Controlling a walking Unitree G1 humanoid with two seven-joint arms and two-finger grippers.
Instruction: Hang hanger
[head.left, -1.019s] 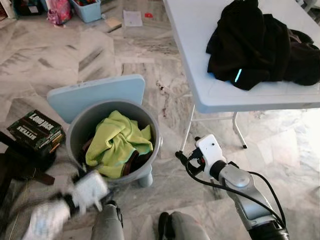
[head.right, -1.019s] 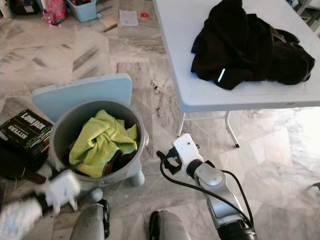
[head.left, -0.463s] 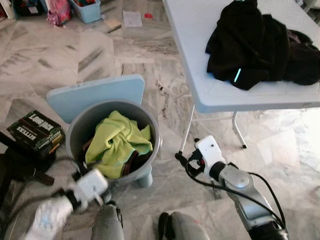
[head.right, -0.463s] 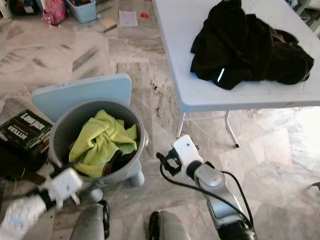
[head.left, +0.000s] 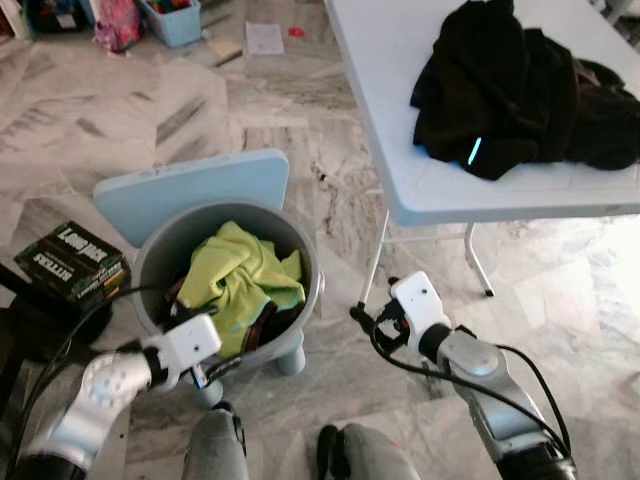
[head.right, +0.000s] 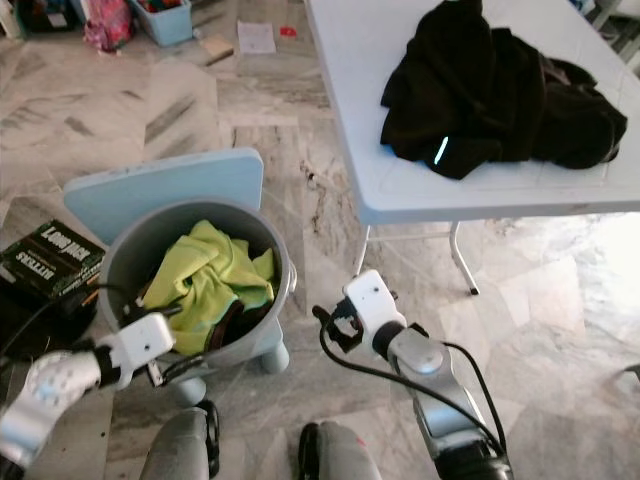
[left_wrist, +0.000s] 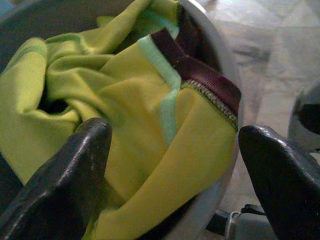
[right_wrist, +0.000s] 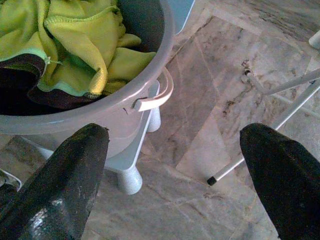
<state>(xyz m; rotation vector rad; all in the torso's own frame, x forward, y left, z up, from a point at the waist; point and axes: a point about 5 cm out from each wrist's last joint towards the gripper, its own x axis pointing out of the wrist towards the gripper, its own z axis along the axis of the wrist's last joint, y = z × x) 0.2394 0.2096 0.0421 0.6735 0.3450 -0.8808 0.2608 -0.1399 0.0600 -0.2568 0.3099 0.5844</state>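
Floor: marble (head.left: 250, 110), grey bucket (head.left: 300, 262) holding a yellow-green garment (head.left: 240, 280).
Change: left claw (left_wrist: 170, 170), fingers wide, has swung in over the garment.
Right claw (right_wrist: 175, 165): wide, empty.
Hanger: unseen.

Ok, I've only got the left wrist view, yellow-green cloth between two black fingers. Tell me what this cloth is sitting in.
Observer: It lies in a grey bucket on a light blue stool.
Operator: Give me the right gripper's position.
Observer: The right gripper hangs open over the marble floor, to the bucket's right, short of the white table.
Operator: Say what's on that table.
Observer: A heap of black clothing.
Operator: Name anything by the bucket's other side.
Observer: A dark printed box on the floor.
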